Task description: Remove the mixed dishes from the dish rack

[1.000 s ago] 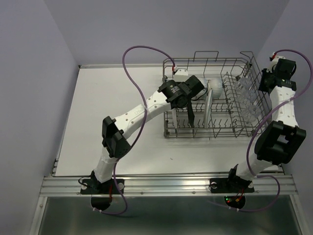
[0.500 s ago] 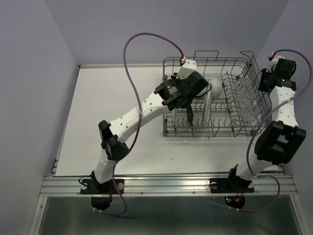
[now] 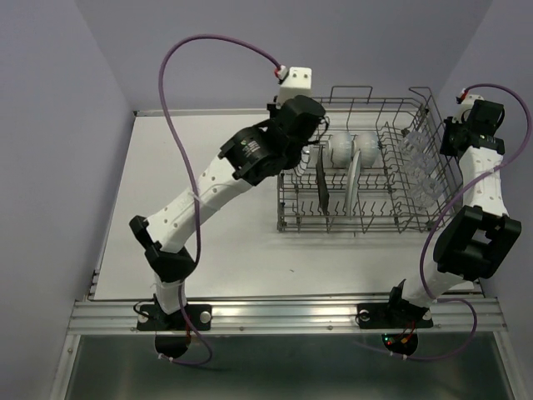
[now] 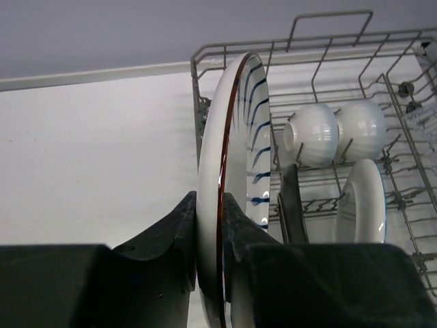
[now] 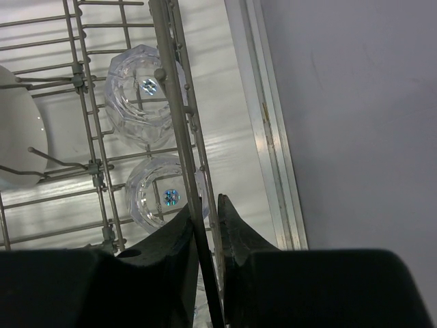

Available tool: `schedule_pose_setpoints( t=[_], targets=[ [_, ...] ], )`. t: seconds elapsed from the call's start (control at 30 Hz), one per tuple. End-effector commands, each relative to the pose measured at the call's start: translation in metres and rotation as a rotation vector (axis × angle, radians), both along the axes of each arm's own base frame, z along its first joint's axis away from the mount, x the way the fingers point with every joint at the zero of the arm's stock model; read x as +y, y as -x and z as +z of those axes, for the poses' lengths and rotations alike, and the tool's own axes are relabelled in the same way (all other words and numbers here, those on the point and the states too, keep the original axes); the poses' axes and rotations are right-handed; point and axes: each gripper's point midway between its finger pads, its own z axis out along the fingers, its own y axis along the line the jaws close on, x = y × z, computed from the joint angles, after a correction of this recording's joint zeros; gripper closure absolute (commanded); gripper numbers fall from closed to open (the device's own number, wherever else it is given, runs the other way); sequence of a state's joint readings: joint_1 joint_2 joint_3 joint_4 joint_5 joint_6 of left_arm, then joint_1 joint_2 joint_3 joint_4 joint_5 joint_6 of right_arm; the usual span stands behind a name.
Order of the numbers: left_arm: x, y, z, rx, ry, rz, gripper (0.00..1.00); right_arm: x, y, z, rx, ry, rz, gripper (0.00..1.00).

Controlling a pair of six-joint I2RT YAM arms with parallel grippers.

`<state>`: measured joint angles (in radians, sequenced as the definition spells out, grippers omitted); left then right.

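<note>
My left gripper point(image 4: 209, 201) is shut on the rim of a white plate point(image 4: 235, 137) with blue stripes and a dark red edge, held upright over the left end of the dish rack point(image 4: 328, 17). In the top view the left arm point(image 3: 250, 154) hides this plate. Inside the rack point(image 3: 366, 225) stand a dark plate point(image 3: 321, 190), a white plate point(image 3: 354, 179), three white bowls point(image 4: 312, 133) and clear glasses point(image 5: 140, 96). My right gripper point(image 5: 203, 205) is shut on a wire of the rack's tall right side point(image 5: 174, 89).
The rack sits at the back right of the white table point(image 3: 200, 183), close to the back wall and the right wall point(image 5: 355, 102). A raised metal edge strip point(image 5: 263, 123) runs along the table beside the rack. The left arm's purple cable point(image 3: 171, 100) loops high above the table.
The left arm has risen and swung back and left, drawing the striped plate up from between the rack's tines. The right gripper stays on the rack's side wire.
</note>
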<state>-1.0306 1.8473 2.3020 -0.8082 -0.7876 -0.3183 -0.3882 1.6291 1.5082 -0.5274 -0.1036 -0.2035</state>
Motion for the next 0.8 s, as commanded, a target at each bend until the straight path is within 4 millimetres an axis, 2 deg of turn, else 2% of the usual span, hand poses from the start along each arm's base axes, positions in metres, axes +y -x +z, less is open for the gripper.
schedule_pose_setpoints(
  t=[0.0, 0.03, 0.07, 0.13, 0.2, 0.23, 0.27, 0.3, 0.33, 0.37, 0.4, 0.5, 0.57, 0.6, 0.63, 0.7, 0.73, 0.77],
  targets=[
    [0.08, -0.02, 0.086, -0.167, 0.282, 0.133, 1.0, 0.017, -0.007, -0.02, 0.02, -0.099, 0.017, 0.99],
    [0.093, -0.022, 0.075, -0.15, 0.275, 0.136, 1.0, 0.017, -0.006, -0.021, 0.021, -0.1, 0.012, 0.99],
    [0.116, -0.036, 0.069, -0.152, 0.282, 0.179, 1.0, 0.016, -0.006, -0.02, 0.02, -0.1, 0.01, 0.99],
    [0.127, -0.043, 0.055, -0.154, 0.31, 0.118, 1.0, 0.017, -0.007, -0.021, 0.019, -0.107, 0.007, 0.99],
    [0.151, -0.058, 0.049, -0.156, 0.388, 0.098, 1.0, 0.018, -0.008, -0.023, 0.021, -0.117, 0.007, 0.99],
    [0.159, -0.063, 0.015, -0.103, 0.372, 0.101, 1.0, 0.018, -0.008, -0.024, 0.023, -0.121, 0.011, 0.99],
    [0.172, -0.058, 0.018, -0.124, 0.409, 0.1, 1.0, 0.018, -0.008, -0.023, 0.022, -0.12, 0.011, 0.99],
    [0.183, -0.066, -0.005, -0.106, 0.426, 0.072, 1.0, 0.018, -0.009, -0.024, 0.023, -0.121, 0.011, 0.99],
    [0.192, -0.062, -0.003, -0.128, 0.451, 0.062, 1.0, 0.018, -0.009, -0.024, 0.025, -0.121, 0.011, 0.99],
    [0.2, -0.063, -0.013, -0.12, 0.466, 0.061, 1.0, 0.018, -0.009, -0.026, 0.029, -0.122, 0.011, 0.99],
    [0.21, -0.067, -0.031, -0.099, 0.484, 0.049, 1.0, 0.018, -0.009, -0.027, 0.031, -0.124, 0.01, 0.98],
    [0.218, -0.073, -0.054, -0.064, 0.521, 0.011, 1.0, 0.019, -0.01, -0.026, 0.028, -0.129, 0.011, 0.97],
    [0.232, -0.082, -0.079, -0.047, 0.53, 0.025, 1.0, 0.021, -0.012, -0.027, 0.029, -0.146, 0.019, 0.95],
    [0.23, -0.082, -0.087, -0.032, 0.541, -0.008, 1.0, 0.023, -0.012, -0.028, 0.029, -0.152, 0.024, 0.95],
    [0.24, -0.084, -0.11, 0.011, 0.569, 0.017, 1.0, 0.024, -0.012, -0.028, 0.029, -0.157, 0.032, 0.95],
    [0.234, -0.084, -0.115, 0.003, 0.608, -0.064, 1.0, 0.025, -0.013, -0.029, 0.029, -0.16, 0.035, 0.95],
    [0.237, -0.086, -0.136, 0.035, 0.608, -0.047, 1.0, 0.025, -0.013, -0.029, 0.029, -0.16, 0.038, 0.95],
    [0.242, -0.089, -0.146, 0.048, 0.593, -0.028, 1.0, 0.025, -0.013, -0.03, 0.032, -0.161, 0.04, 0.95]
  ],
)
